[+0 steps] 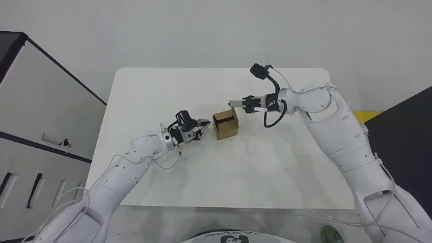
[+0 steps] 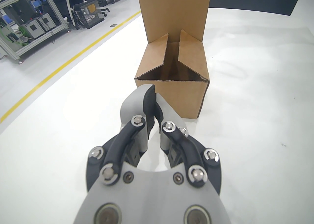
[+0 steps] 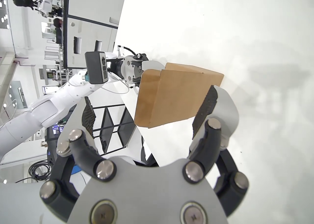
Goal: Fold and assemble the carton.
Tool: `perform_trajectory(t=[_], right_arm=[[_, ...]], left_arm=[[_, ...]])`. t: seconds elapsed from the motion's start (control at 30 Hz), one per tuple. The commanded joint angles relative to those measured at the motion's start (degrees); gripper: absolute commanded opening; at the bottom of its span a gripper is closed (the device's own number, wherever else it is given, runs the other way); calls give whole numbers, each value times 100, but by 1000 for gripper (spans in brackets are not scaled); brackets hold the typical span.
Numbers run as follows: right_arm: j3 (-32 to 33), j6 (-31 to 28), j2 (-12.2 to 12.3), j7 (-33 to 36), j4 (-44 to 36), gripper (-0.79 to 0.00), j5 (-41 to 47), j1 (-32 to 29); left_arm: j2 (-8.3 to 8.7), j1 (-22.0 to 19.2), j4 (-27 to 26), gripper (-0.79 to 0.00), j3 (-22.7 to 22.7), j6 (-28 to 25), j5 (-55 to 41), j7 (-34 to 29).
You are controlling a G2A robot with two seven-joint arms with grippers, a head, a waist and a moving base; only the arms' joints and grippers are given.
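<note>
Right, status at that frame. Left tool (image 2: 153, 102) was pinched almost fully together with nothing in it, tip low down and just beside the near wall of the carton (image 2: 171, 94). Couldn't tell if it touched. Carton stood upright near the middle of the bench (image 1: 283, 175), open end up. Two side flaps (image 2: 157, 53) leaned inward but weren't flat. Tall flap (image 2: 171, 1) on the far wall stood straight up. Right tool (image 3: 149, 97) was spread wide, holding nothing, with the tall flap's upper edge between its fingers. One pad (image 3: 207, 104) sat right at the cardboard, contact unclear.

My read: closing the top was the step in hand, roughly midway. Body squared, lid not down.

Risks:
- Carton looked light and nothing clamped it. If the right tool pushed the tall flap over, the whole box could slide or tip toward the left tool instead of creasing at the fold.
- Side flaps weren't seated. A lid coming down on them could trap one proud or shove it crooked into the box.
- Left tool, closed and low, backed the wall at one spot only. An off-centre push would probably spin the carton.
- Rubber pad could snag the flap edge and lift the box on retreat.
</note>
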Motion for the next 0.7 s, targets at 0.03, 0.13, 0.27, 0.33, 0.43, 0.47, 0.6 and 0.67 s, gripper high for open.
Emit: perform_trajectory(t=[0.03,0.13,0.27,0.33,0.43,0.47,0.6,0.67], right_arm=[[2,-3,0,-19,1,0,3,-1],[2,-3,0,-19,1,0,3,-1],[50,22,18,-155,-89,0,-51,-54],[103,94,43,-114,-158,0,-126,-55],[135,176,77,46,-276,0,-270,-32],[142,198,86,96,-313,0,-303,-15],[151,322,112,235,-424,-148,-415,34],[144,376,124,283,-463,-283,-486,47]], left_arm=[[8,2,-3,-785,-24,-18,-6,29],[16,8,-12,-785,-54,-45,-33,58],[34,17,-43,-785,-88,-108,-25,101],[43,21,-52,-785,-100,-141,-14,105],[47,20,-58,-785,-109,-195,-26,83],[46,18,-57,-785,-109,-212,-32,75],[40,7,-50,-785,-103,-241,-42,57],[37,-2,-41,-785,-97,-258,-42,50]])
